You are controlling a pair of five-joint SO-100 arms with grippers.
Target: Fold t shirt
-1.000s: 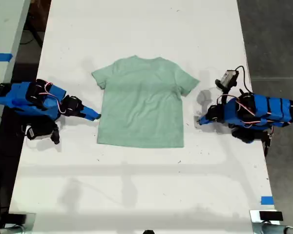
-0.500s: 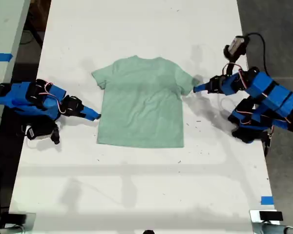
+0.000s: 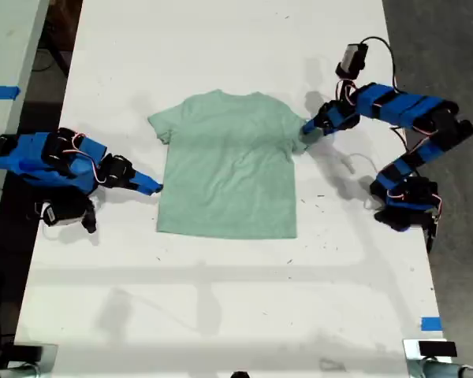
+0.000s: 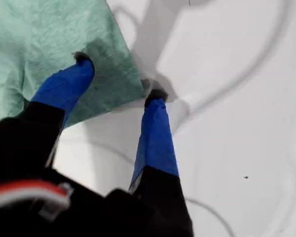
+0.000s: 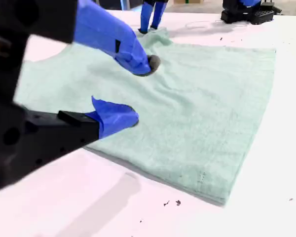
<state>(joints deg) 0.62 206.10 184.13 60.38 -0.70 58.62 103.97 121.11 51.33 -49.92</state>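
My first end effector (image 4: 117,81) is straddling the t shirt (image 3: 230,164) sleeve hem, jaws released, lining up a pinch; my second end effector (image 5: 133,94) is waiting released at the shirt's side edge in the exterior view's left

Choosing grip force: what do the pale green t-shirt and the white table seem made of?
The pale mint-green t-shirt looks like soft knit cloth, matte and faintly heathered, lying limp with slight wrinkles. The white table looks like a hard, smooth board, perhaps laminate: it shows soft shadows and small dark specks.
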